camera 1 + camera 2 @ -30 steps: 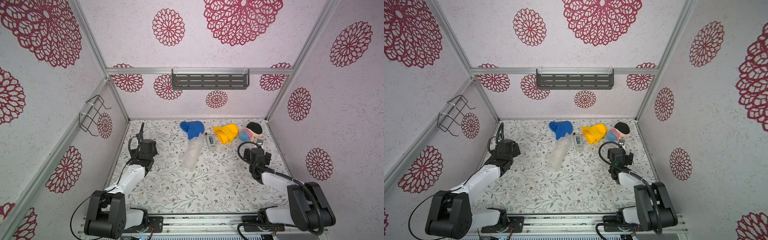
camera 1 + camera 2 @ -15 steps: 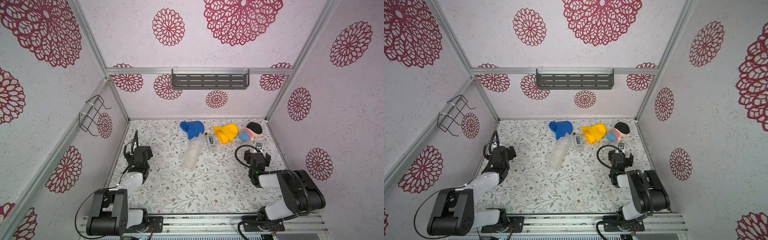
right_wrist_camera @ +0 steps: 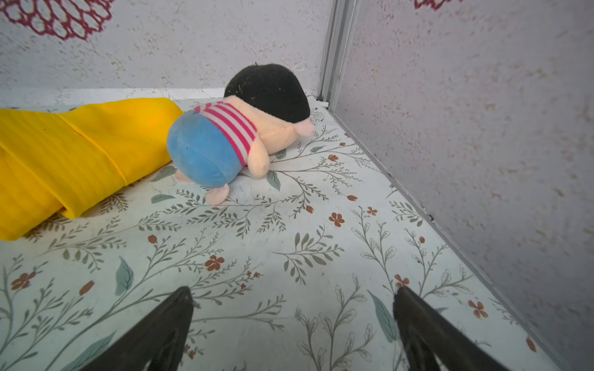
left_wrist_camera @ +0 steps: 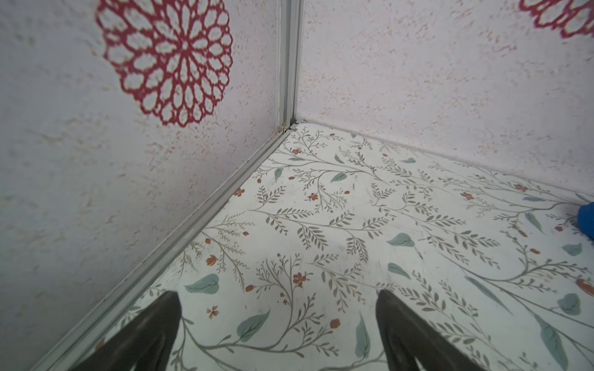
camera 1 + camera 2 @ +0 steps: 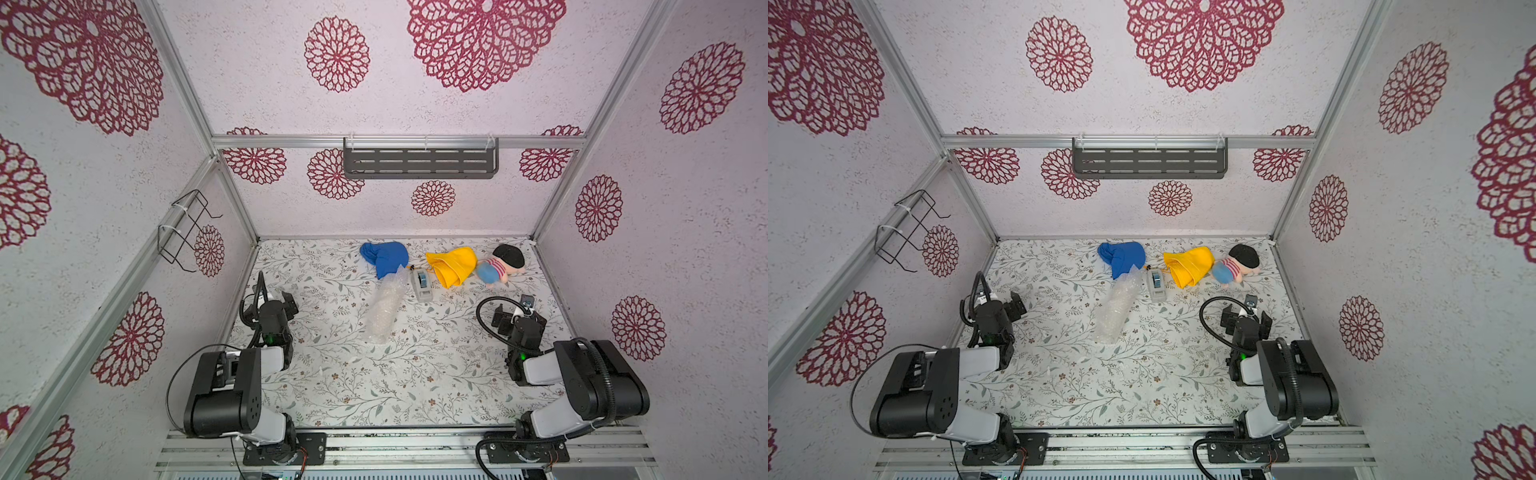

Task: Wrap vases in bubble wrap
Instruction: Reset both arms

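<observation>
The bubble wrap [image 5: 384, 309] is lying bundled mid-frame on the bench [image 5: 332, 374], touching the blue cloth [image 5: 384, 257], just beside the tape dispenser [image 5: 422, 284] (yellow cloth [image 5: 453, 266] sitting further right). The left gripper [image 4: 278, 298] and right gripper [image 3: 292, 294] are gaping wide, holding nothing.

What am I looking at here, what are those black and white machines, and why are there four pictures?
Those are two robot arms fixed at the near edge of a flower-patterned table, each ending in a two-fingered gripper. Two pictures come from two cameras overhead, looking down on everything. The other two come from cameras on the arms' wrists, looking out past the fingers. On the table lie a rolled bundle of bubble wrap, a blue cloth, a small tape dispenser, a yellow cloth and a plush doll. The left gripper and the right gripper are both open and hold nothing.
</observation>
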`<act>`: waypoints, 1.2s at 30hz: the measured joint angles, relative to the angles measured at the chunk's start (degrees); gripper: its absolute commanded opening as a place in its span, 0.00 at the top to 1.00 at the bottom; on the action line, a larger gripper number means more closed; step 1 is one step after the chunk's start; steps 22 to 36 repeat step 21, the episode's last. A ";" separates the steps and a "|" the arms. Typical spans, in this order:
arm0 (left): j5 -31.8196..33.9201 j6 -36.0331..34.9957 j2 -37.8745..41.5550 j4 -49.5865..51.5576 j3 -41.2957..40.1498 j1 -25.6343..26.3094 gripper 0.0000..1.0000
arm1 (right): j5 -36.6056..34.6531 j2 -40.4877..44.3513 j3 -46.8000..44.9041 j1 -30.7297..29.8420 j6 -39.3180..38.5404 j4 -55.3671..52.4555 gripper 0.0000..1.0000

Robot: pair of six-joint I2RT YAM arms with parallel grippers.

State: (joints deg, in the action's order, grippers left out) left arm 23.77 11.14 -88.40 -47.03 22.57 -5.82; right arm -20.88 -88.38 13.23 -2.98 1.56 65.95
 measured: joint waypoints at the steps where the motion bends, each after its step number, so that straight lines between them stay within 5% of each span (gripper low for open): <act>1: -0.26 0.04 -0.42 0.28 -0.22 -0.11 0.03 | 0.02 -0.02 0.07 -0.07 0.00 0.26 0.01; 36: -0.76 -0.42 -0.46 -3.72 0.11 0.44 0.03 | 0.13 -0.02 0.09 -0.13 0.00 0.66 0.01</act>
